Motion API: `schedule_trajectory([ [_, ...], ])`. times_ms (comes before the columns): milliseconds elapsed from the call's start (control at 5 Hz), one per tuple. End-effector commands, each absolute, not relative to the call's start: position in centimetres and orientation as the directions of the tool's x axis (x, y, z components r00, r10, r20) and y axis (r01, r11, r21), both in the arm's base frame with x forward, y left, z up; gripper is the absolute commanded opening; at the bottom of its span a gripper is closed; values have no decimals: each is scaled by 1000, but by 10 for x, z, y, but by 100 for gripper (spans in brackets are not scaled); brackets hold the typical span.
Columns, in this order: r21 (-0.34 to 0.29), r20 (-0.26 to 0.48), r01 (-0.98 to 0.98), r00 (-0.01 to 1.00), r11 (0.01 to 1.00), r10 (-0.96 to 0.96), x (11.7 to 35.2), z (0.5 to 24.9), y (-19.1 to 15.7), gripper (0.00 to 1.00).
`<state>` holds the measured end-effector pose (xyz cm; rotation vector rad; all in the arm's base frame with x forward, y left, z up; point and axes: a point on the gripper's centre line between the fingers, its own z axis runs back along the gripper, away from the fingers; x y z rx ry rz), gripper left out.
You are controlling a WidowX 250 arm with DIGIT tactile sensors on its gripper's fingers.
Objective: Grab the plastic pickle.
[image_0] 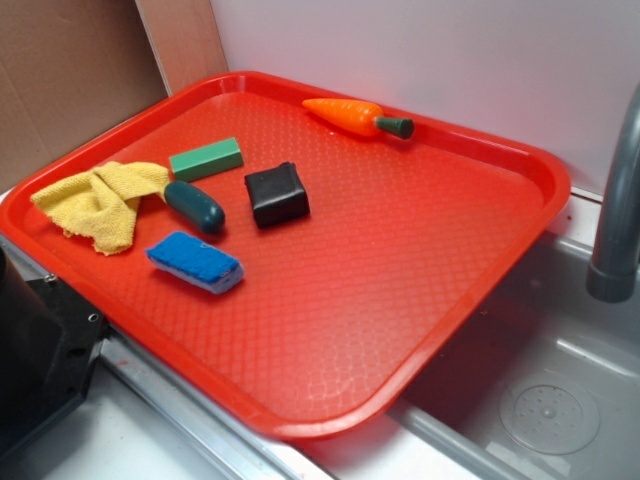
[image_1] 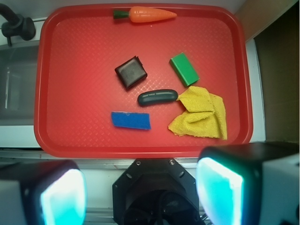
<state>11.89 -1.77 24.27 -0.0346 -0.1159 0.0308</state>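
Above tray (image_1: 140, 145), end effector (image_1: 140, 187) spread wide.

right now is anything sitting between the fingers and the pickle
Nothing visible covers the plastic pickle; it lies exposed on the red tray. The yellow cloth touches one end, and the blue sponge lies close beside it, toward the open gripper.

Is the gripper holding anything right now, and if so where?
Nothing. The gripper is open and empty; the pickle lies untouched on the tray.
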Motion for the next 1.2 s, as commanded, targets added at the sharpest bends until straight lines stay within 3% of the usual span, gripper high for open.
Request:
schedule_trajectory([
  [0, -36, 115, -29, 993, 999, 33, 119, 243, -18, 100],
  [400, -20, 196, 309, 934, 951, -299, 146, 214, 9, 100],
  [800, 0, 299, 654, 722, 757, -624, 169, 172, 27, 100],
  [1000, 73, 304, 805, 544, 588, -782, 179, 146, 32, 100],
])
